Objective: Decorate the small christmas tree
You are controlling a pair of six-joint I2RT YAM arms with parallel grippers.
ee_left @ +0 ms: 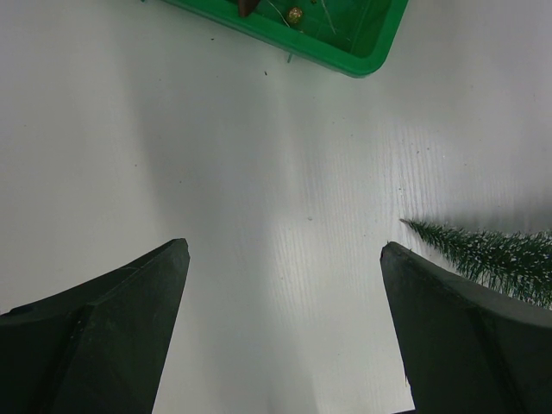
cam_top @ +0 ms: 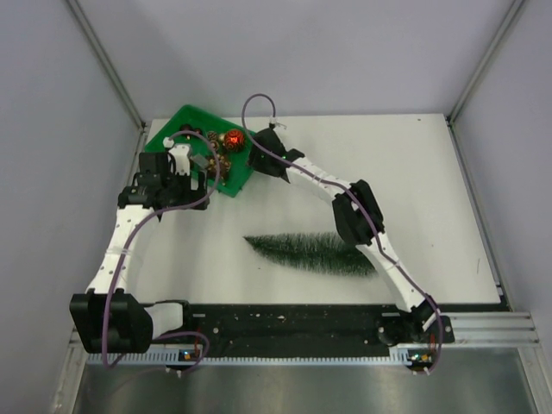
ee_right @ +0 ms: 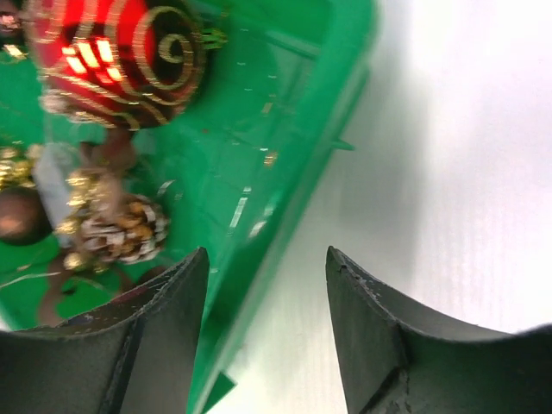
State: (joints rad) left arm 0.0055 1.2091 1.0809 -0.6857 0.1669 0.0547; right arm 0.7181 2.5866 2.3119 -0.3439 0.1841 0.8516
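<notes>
The small christmas tree [cam_top: 310, 252] lies on its side mid-table, its frosted tip [ee_left: 483, 254] showing at the right of the left wrist view. A green tray [cam_top: 185, 125] at the back left holds a red ball with gold spirals [cam_top: 234, 137] [ee_right: 116, 56] and gold-dusted pinecones [cam_top: 217, 160] [ee_right: 121, 228]. My right gripper [cam_top: 254, 160] [ee_right: 267, 259] is open, its fingers straddling the tray's right rim [ee_right: 293, 216] with nothing gripped. My left gripper [cam_top: 197, 179] [ee_left: 285, 250] hangs wide open over bare table just in front of the tray [ee_left: 345, 47].
Grey walls close in the table on the left, back and right. A small gold bead [ee_left: 295, 14] lies in the tray near its front corner. A black rail [cam_top: 302, 323] with the arm bases runs along the near edge.
</notes>
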